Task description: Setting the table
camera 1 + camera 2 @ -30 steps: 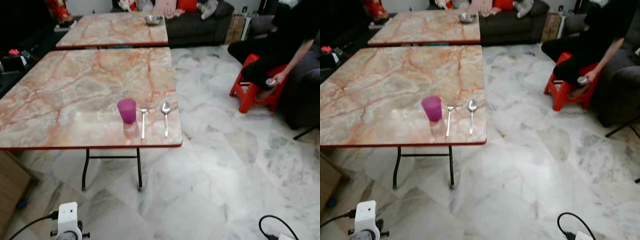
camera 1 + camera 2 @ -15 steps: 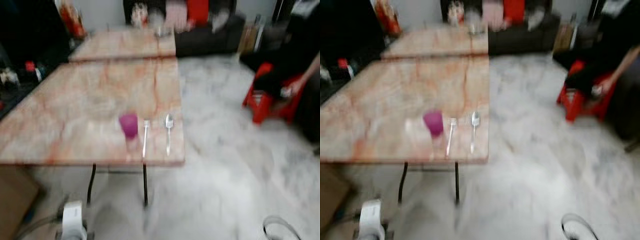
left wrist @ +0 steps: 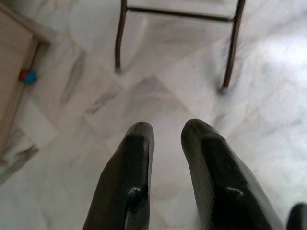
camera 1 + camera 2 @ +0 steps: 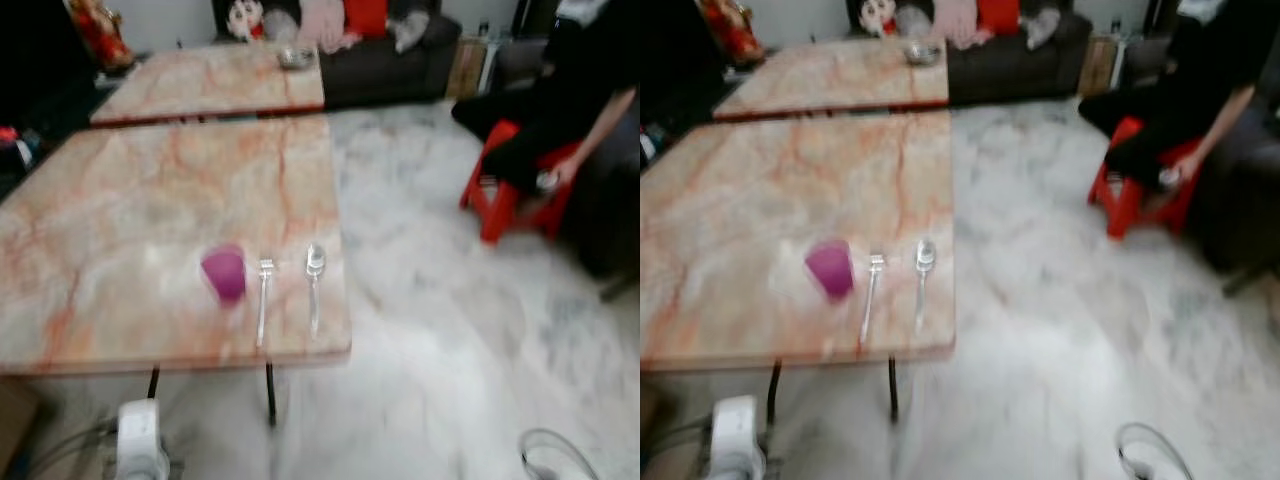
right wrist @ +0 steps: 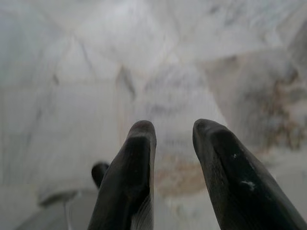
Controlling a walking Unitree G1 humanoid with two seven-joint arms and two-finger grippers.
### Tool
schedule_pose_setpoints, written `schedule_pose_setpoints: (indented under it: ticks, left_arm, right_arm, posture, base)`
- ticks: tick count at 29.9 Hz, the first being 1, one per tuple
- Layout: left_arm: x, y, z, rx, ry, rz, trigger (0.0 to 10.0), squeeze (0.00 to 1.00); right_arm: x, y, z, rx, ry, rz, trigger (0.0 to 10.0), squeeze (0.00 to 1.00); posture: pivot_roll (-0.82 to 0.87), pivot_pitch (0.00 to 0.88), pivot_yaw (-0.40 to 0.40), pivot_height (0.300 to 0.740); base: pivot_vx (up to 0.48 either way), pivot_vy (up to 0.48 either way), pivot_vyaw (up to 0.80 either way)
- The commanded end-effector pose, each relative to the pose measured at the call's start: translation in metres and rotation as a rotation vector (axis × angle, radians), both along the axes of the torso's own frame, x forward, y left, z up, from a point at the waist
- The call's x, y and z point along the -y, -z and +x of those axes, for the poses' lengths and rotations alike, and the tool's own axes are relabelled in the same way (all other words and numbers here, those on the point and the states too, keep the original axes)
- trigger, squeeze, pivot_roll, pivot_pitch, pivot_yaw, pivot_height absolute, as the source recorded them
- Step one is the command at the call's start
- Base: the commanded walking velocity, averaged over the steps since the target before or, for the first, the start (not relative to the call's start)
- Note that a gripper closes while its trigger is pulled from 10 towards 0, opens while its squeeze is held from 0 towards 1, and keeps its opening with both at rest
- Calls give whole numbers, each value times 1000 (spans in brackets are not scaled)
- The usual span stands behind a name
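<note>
From the left eye view, a purple cup (image 4: 223, 274), a fork (image 4: 263, 298) and a spoon (image 4: 314, 284) lie in a row near the near right corner of the marble table (image 4: 120, 200), cup leftmost, likely laid out as one place setting at that edge. A second table (image 4: 200, 85) stands beyond, carrying a metal bowl (image 4: 294, 57) at its far right. A person (image 4: 560, 90) sits on a red stool (image 4: 510, 195) to the right. The picture is somewhat blurred.

The right eye view shows the same layout; the cup looks translucent and upright, the cutlery parallel and apart.

In the left wrist view, the left gripper (image 3: 165, 134) hangs over the floor near the table legs (image 3: 230, 48), fingers slightly parted, holding nothing.

In the right wrist view, the right gripper (image 5: 172, 132) is likewise slightly parted and empty above the marble floor (image 5: 144, 57).
</note>
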State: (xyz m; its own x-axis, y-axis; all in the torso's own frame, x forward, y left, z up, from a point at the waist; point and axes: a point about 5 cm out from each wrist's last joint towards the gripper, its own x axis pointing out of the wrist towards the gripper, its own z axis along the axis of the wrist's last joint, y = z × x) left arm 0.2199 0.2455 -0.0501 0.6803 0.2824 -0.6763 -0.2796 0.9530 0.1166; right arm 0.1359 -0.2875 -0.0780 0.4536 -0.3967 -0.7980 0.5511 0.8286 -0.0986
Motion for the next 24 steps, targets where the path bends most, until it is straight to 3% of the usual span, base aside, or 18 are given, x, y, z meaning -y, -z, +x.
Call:
schedule_pose_setpoints:
  ticks: [1,12,16,19,24]
  left_arm:
    - [-12,-1,-6,-15,-23,48,10000,0]
    - [-17,-5,-6,47,-124,153,10000,0]
    - [-51,-29,10,69,-133,213,10000,0]
    - [-57,-40,19,127,-150,262,10000,0]
    - [-64,-50,25,187,-168,272,10000,0]
  right_arm:
    - [-8,2,3,7,-1,21,10000,0]
    - [-7,2,3,6,-5,21,10000,0]
    - [-7,2,3,6,-6,20,10000,0]
    - [-7,2,3,5,-5,20,10000,0]
    - [-7,2,3,5,-7,20,10000,0]
  posture:
    - [4,46,26,740]
    - [8,47,24,740]
    - [5,46,25,740]
    - [5,46,24,740]
    - [10,46,22,740]
  base:
    - [0,0,0]
    - [0,0,0]
    - [0,0,0]
    - [0,0,0]
    - [0,0,0]
